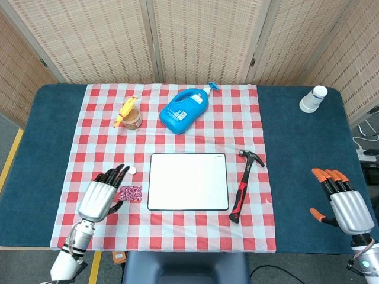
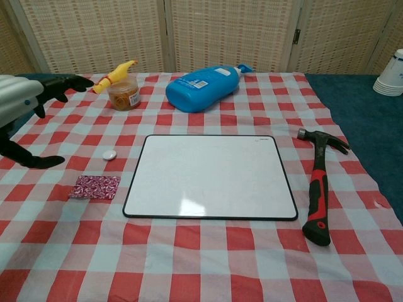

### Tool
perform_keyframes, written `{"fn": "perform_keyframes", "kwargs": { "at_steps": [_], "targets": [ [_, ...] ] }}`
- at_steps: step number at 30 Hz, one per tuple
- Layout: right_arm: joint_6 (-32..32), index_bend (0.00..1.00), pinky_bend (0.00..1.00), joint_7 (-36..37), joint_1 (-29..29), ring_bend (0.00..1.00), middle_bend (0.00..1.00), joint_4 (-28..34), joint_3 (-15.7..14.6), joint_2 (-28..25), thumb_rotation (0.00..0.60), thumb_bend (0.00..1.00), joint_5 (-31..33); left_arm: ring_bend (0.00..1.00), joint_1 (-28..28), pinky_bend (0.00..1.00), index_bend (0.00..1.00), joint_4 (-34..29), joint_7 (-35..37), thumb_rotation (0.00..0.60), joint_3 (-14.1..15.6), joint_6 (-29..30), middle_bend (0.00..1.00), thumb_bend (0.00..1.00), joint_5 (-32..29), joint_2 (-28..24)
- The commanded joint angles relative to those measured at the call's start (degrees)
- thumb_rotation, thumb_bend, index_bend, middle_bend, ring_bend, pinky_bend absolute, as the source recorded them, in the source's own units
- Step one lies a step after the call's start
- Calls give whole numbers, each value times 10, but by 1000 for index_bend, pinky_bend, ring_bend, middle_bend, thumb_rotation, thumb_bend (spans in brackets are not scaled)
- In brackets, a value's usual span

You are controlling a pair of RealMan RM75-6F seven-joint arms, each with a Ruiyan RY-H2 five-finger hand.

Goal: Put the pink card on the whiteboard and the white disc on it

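The pink card [image 1: 131, 193] [image 2: 94, 187] lies flat on the checked cloth just left of the whiteboard [image 1: 188, 181] [image 2: 210, 175]. The small white disc [image 1: 132, 170] [image 2: 109, 153] sits a little behind the card. My left hand [image 1: 102, 195] [image 2: 22, 100] hovers open with fingers spread, just left of the card and disc, holding nothing. Far off at the table's right front edge, my right hand [image 1: 342, 198] is open with its orange-tipped fingers apart; the chest view does not show it.
A red-and-black hammer [image 1: 243, 184] [image 2: 319, 184] lies right of the whiteboard. A blue bottle [image 1: 185, 109] [image 2: 203, 87] lies on its side at the back. An amber jar with a yellow toy [image 1: 130, 115] [image 2: 122, 89] stands back left. White cups [image 1: 313, 99] [image 2: 390, 75] stand far right.
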State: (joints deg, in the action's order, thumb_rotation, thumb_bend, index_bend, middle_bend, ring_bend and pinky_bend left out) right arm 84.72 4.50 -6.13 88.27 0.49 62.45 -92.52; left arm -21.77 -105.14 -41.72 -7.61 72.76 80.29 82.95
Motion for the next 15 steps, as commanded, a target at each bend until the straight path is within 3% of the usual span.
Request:
{"fn": "perform_keyframes", "kwargs": {
  "at_steps": [1,2,5,11,15],
  "targets": [
    [7,56,133,8,3,57,122,-3,0,-2,600,121,-3,780,-38,766,34,-15,-56,600,-33,-33,658,238,-80,46],
    [9,56,133,10,4,57,122,-4,1,-3,600,121,-2,885,-45,849,55,-19,-67,600,-38,-44,784,241,-106,50],
    [12,56,133,17,5,57,122,-5,1,-5,600,121,-1,996,-74,956,89,-26,-119,600,-46,-74,963,241,-180,46],
    [3,56,133,20,1,57,122,-7,1,-6,600,121,0,1000,-104,1000,232,-34,-198,600,-41,-52,1000,237,-263,58],
    [-4,56,133,18,-2,57,122,-6,1,-6,600,121,2,1000,-123,1000,241,-48,-231,600,-55,-24,1000,237,-369,72]
  ]
}}
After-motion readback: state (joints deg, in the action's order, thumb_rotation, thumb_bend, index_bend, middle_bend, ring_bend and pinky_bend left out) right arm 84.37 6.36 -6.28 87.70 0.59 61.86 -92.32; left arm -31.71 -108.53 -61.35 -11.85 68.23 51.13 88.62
